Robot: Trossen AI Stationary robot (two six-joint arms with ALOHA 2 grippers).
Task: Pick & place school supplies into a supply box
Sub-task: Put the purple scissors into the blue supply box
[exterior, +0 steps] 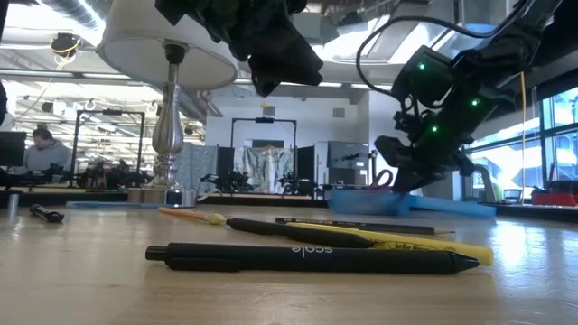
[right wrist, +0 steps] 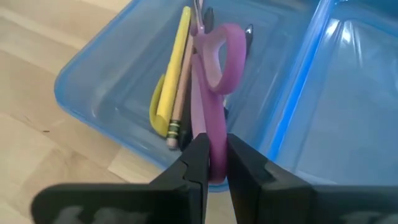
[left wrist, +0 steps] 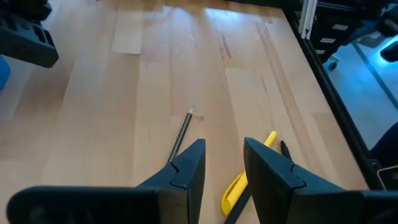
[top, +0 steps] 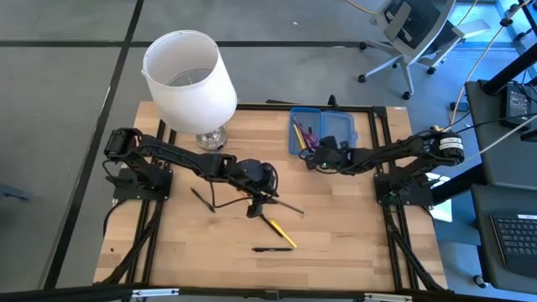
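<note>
The blue translucent case (top: 323, 132) lies open at the table's far right, with a yellow pen (right wrist: 166, 81) and a tan pencil (right wrist: 180, 87) in one half. My right gripper (top: 312, 158) is over the case's near edge, shut on the purple-handled scissors (right wrist: 214, 68). My left gripper (top: 260, 200) hovers open and empty above the table's middle, over a thin pencil (left wrist: 181, 134) and a yellow pen (left wrist: 245, 177). A black pen (top: 273, 249) lies nearer the front edge, and another dark pen (top: 202, 200) lies to the left. My right gripper pinches the scissors' purple handle (right wrist: 211, 146) between its two fingers. The handle's loop (right wrist: 222, 53) reaches out past the fingertips, over the case half that holds the pens. The fingers lie along the scissors. Whether the scissors' far end touches the case, I cannot tell.
A white-shaded lamp (top: 189, 80) on a silver base (top: 211, 138) stands at the table's far left. In the low view the black pen (exterior: 307, 259) and yellow pen (exterior: 406, 242) lie near the front. The case's other half (right wrist: 348, 93) holds nothing. Office chairs stand beyond the table.
</note>
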